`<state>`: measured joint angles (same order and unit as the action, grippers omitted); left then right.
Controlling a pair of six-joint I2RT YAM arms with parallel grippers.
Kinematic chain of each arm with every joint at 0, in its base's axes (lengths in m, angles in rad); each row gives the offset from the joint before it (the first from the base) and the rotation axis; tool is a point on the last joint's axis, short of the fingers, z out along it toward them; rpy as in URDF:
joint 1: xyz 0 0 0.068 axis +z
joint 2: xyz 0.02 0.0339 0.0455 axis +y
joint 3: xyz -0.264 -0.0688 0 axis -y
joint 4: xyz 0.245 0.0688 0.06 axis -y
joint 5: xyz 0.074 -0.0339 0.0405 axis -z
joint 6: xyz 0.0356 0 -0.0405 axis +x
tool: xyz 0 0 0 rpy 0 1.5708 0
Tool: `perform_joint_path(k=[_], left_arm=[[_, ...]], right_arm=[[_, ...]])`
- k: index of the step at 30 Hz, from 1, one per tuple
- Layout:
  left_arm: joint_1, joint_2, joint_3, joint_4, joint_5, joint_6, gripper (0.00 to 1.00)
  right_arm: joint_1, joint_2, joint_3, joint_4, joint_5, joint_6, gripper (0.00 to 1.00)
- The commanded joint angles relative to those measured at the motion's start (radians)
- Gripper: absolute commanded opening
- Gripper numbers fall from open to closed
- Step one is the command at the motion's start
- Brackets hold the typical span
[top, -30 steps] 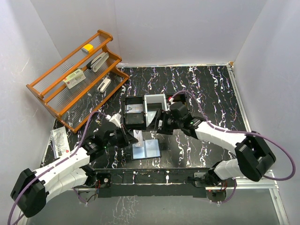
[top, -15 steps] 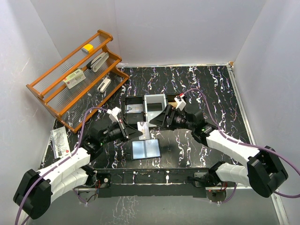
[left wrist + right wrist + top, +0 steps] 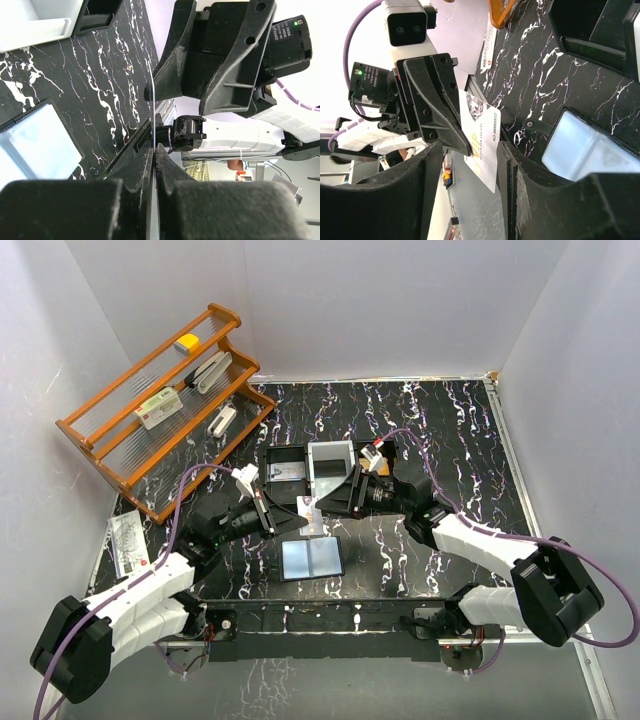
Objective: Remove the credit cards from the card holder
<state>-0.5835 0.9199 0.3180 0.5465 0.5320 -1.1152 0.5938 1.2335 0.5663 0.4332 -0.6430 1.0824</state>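
Observation:
The card holder lies open on the table, its light blue inside up; it also shows in the left wrist view and the right wrist view. My left gripper is shut on a white credit card and holds it on edge above the table, past the holder's far edge. The card is edge-on in the left wrist view, pinched at my left gripper. My right gripper is open, and the card stands between its fingers.
A black tray with a white bin stands just behind the grippers. A wooden rack with small items is at the back left. A printed slip lies at the table's left edge.
My left gripper has drawn the card off the holder and raised it toward the tray. My right gripper has risen and turned, its open jaws now around the card.

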Motion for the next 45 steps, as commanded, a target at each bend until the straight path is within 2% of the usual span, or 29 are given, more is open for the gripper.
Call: perform_joint_path(k=[1, 14, 28, 38, 41, 45], left_arm=[[0.006, -0.010, 0.044, 0.069, 0.028, -0.003, 0.00], [0.007, -0.084, 0.044, -0.041, -0.029, 0.023, 0.00], [0.007, -0.022, 0.044, 0.103, 0.021, -0.024, 0.00], [0.006, -0.005, 0.042, 0.143, 0.071, -0.043, 0.00], [0.006, 0.004, 0.030, 0.185, 0.073, -0.064, 0.00], [0.006, -0.004, 0.022, 0.188, 0.059, -0.068, 0.00]], right_arm=[[-0.002, 0.015, 0.003, 0.086, -0.066, 0.025, 0.45], [-0.005, -0.031, 0.005, -0.014, 0.029, -0.011, 0.47], [-0.004, 0.042, 0.053, 0.074, -0.148, -0.012, 0.39], [-0.004, 0.070, 0.022, 0.279, -0.206, 0.096, 0.26], [-0.003, 0.087, 0.013, 0.344, -0.224, 0.140, 0.20], [-0.003, 0.087, 0.011, 0.351, -0.229, 0.142, 0.11]])
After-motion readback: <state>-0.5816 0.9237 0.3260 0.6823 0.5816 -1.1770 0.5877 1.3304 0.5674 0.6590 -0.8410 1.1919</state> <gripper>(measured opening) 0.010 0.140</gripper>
